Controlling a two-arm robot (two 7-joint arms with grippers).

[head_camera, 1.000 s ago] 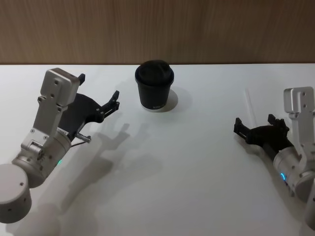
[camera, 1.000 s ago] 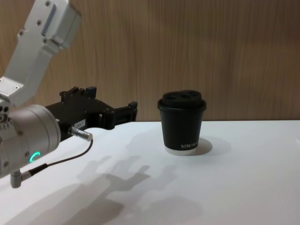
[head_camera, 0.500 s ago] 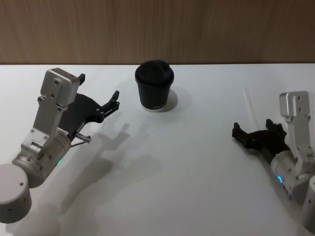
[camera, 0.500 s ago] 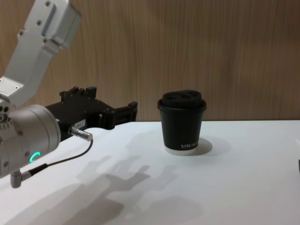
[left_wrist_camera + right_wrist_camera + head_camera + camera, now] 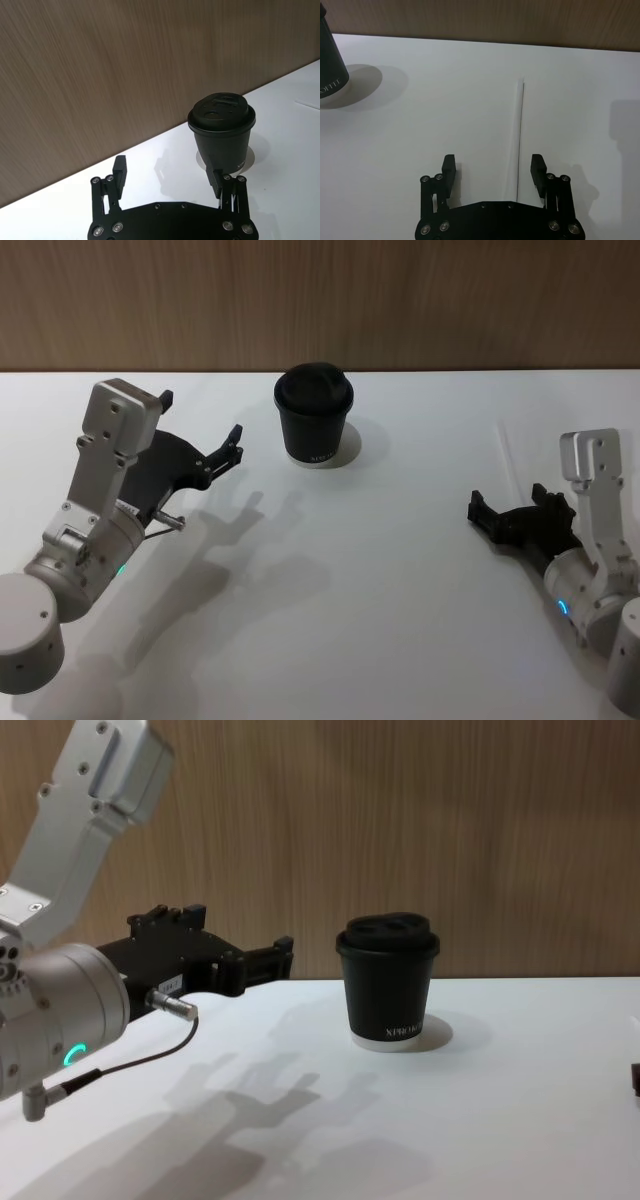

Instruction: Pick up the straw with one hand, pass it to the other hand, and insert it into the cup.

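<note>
Pick-up step. The straw (image 5: 520,135) lies flat, right of the cup (image 5: 314,415). The right gripper (image 5: 493,162), spread wide, hovers at its end; next it must pinch it. The left gripper (image 5: 167,170) is spread too, near the cup.

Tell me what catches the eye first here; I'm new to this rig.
A black cup stands upright, far and central. Right of it a white straw lies flat, its near end framed by the open right gripper. The open left gripper hangs left of the cup.
</note>
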